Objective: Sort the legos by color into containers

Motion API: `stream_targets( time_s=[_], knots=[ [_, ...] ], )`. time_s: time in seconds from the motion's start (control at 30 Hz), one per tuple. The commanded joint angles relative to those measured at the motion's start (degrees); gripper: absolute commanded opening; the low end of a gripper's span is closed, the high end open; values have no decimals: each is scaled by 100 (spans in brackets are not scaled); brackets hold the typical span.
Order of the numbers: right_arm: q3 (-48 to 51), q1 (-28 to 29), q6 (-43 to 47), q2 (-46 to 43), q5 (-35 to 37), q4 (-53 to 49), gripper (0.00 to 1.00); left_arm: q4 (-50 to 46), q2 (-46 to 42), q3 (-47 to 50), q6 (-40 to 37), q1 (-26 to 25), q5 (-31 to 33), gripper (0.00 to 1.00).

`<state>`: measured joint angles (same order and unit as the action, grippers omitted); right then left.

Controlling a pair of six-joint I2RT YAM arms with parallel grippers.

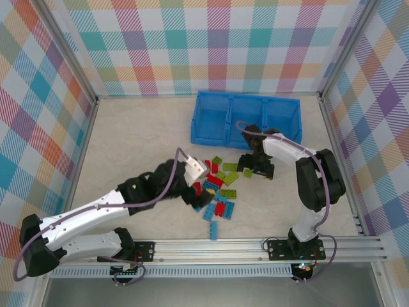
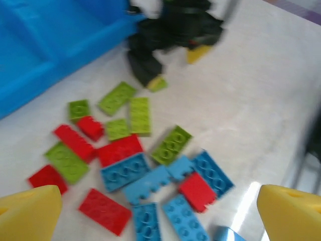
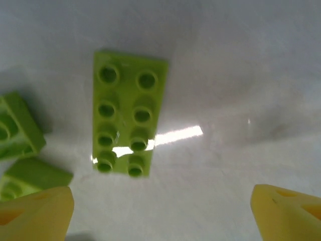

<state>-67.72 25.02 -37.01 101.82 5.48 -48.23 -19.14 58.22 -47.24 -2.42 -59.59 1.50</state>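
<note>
The legos lie in a loose pile of red, light blue and lime green bricks on the table, in front of the blue containers. My left gripper hovers open over the pile's left side. In the left wrist view its yellow fingertips frame several blue and red bricks, and nothing is between them. My right gripper is open, low over the pile's right edge. A lime green brick lies studs-up just ahead of the right gripper, off to the left of its gap.
The bin wall runs along the upper left of the left wrist view, with the right arm's dark gripper beyond the pile. Two more lime bricks lie left of the right gripper. Plaid walls enclose the table.
</note>
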Motion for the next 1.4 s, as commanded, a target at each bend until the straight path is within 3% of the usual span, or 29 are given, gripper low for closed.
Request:
stream_targets(
  time_s=[0.0, 0.1, 0.2, 0.4, 0.63, 0.8, 0.93, 1.07, 1.17, 1.37],
  knots=[
    [238, 130, -148, -27, 222, 897, 90, 754, -469, 679, 203, -727, 229, 100],
    [398, 135, -132, 87, 641, 1158, 85, 1347, -726, 1244, 360, -1409, 942, 100],
    [694, 131, 32, 151, 591, 1698, 69, 1224, -858, 1371, 561, -1759, 1596, 100],
    [1477, 135, 50, -85, 567, 2312, 36, 1013, -1523, 1673, 942, -1937, 1616, 100],
    [2032, 135, -63, -999, 632, 2520, 30, 1085, -2414, 1877, 1250, -1950, 1851, 100],
    [1786, 72, 54, -2324, 899, 2256, 29, 85, -2249, 1201, 2442, -1874, 2775, 100],
    [1010, -579, 390, -2448, 846, 1967, 27, -486, -2014, 738, 3048, -1564, 3379, 100],
    [66, -1287, 789, -1743, 771, 1883, 27, -843, -1746, 433, 3161, -973, 3304, 100],
    [-807, -1667, 959, -813, 601, 1655, 27, -997, -1534, 327, 3264, -277, 2858, 100],
    [-1588, -2083, 885, 233, 206, 1769, 31, -765, -1081, 409, 3333, 1096, 1369, 100]
  ],
)
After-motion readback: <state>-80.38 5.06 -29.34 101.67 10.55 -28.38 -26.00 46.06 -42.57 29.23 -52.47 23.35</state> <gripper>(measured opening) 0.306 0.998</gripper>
